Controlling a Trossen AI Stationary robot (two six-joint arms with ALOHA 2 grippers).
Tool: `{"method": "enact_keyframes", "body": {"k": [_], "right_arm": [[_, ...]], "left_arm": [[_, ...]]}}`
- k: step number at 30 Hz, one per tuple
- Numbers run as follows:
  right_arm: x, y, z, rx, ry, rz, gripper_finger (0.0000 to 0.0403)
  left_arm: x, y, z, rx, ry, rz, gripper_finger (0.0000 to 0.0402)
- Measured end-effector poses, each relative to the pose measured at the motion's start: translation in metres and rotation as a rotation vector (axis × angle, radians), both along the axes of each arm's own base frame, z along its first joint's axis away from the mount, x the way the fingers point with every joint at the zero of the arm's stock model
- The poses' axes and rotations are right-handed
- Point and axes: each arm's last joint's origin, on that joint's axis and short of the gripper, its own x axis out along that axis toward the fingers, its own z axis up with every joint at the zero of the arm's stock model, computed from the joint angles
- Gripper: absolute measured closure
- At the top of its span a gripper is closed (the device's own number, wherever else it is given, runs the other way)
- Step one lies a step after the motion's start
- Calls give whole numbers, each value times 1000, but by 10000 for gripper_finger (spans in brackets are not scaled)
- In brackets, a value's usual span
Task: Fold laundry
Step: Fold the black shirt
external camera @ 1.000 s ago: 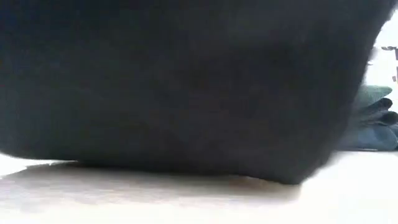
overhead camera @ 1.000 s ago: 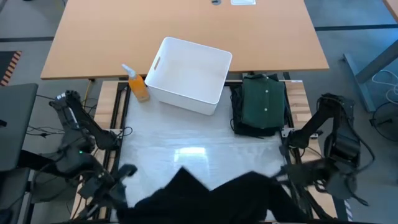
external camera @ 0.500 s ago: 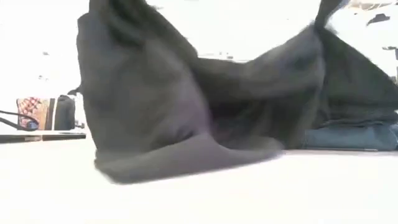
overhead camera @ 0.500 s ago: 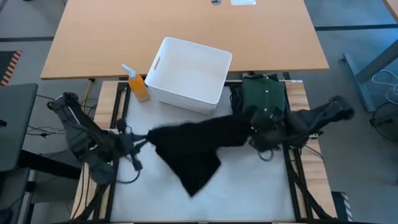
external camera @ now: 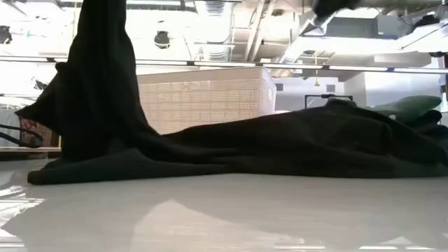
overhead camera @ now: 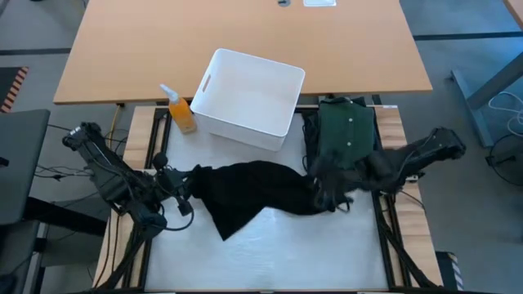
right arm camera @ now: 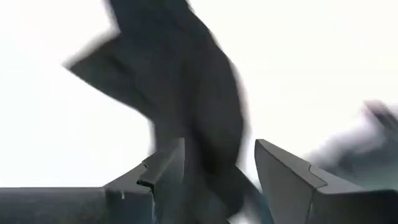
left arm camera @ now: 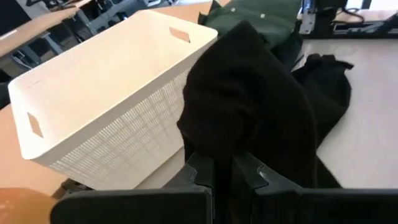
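Note:
A black garment point(overhead camera: 261, 192) lies stretched across the middle of the table. Its left end is raised off the table point(external camera: 105, 77); the rest rests flat on the table top. My left gripper point(overhead camera: 186, 184) is shut on that left end. My right gripper point(overhead camera: 324, 194) stands open over the garment's right end, and black cloth point(right arm camera: 205, 124) shows in the gap between its fingers. A folded dark green buttoned shirt point(overhead camera: 347, 135) lies on other dark clothing at the far right. My left gripper pinches a bunched fold at the garment's left end point(left arm camera: 225, 146) between its two fingers, coming level from the table's left. The held end is lifted; the cloth drapes down from it onto the table. My right gripper: I cannot tell whether its open fingers touch the cloth.
A white plastic bin point(overhead camera: 249, 98) stands at the table's far edge, with an orange spray bottle point(overhead camera: 181, 110) to its left. Bare white table top point(overhead camera: 270, 261) stretches along the near side. A wooden desk point(overhead camera: 245, 33) lies beyond the table.
Both grippers have swung from the near edge toward the table's middle, carrying the black garment up and away from the near edge. The right end has then dropped out of my right gripper onto the table beside the green shirt. The garment now lies stretched, only its left end raised.

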Motion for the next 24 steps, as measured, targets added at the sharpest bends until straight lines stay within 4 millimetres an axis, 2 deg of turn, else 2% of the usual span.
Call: {"method": "enact_keyframes", "body": {"k": [4,8,11,14,18,21,24], "right_arm": [[30,34,-23,-33,-230,190,180],[71,52,-50,-93,-455,248,180],[102,61,-71,-207,-525,312,180],[120,65,-88,-304,-437,344,180],[121,55,-104,-330,-190,179,180],[115,33,-116,-263,-53,15,180],[112,15,-124,-172,33,-67,180]], "left_arm": [[1,-2,-10,-12,24,-11,401],[6,-7,-22,-42,52,-63,401],[14,-19,-34,-111,107,-210,401],[19,-35,-52,-283,175,-453,401],[14,-56,-81,-565,270,-691,401],[1,-63,-110,-676,338,-721,401],[-10,-61,-141,-782,374,-651,401]]}}
